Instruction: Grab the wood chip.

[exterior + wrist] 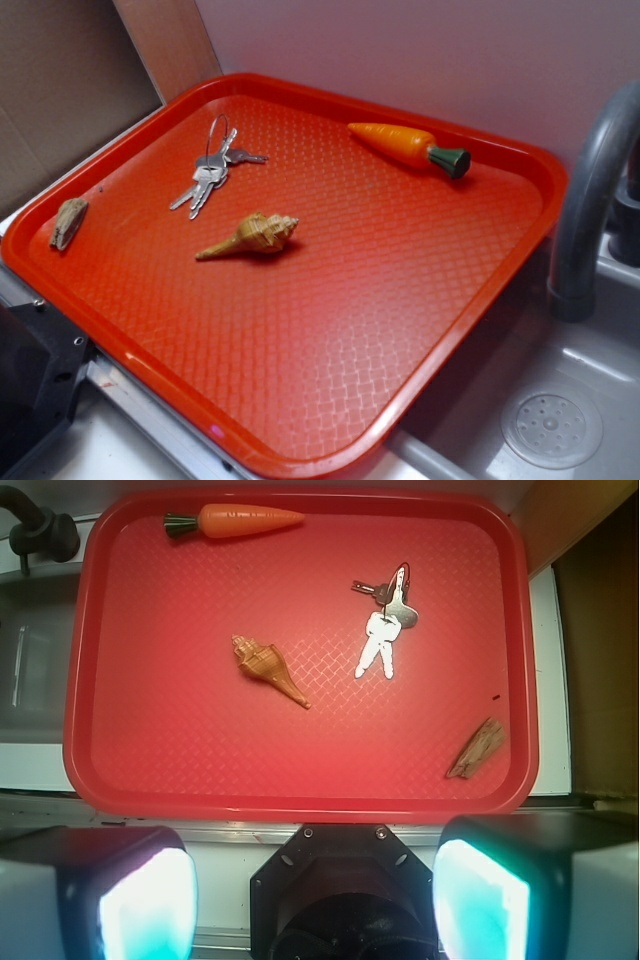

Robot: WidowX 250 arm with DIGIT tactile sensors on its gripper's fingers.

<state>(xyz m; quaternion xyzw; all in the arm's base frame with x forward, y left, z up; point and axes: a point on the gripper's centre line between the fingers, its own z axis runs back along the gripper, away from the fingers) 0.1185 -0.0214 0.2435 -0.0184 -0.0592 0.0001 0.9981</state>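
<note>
Jaws spread wide, the gripper (315,900) should travel toward four o'clock, descend over the wood chip (477,749) near the tray (300,805) corner, and pinch across its narrow width

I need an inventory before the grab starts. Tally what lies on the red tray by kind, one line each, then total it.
Wood chip: 1
Seashell: 1
Toy carrot: 1
Bunch of keys: 1
Total: 4 things on the red tray
</note>
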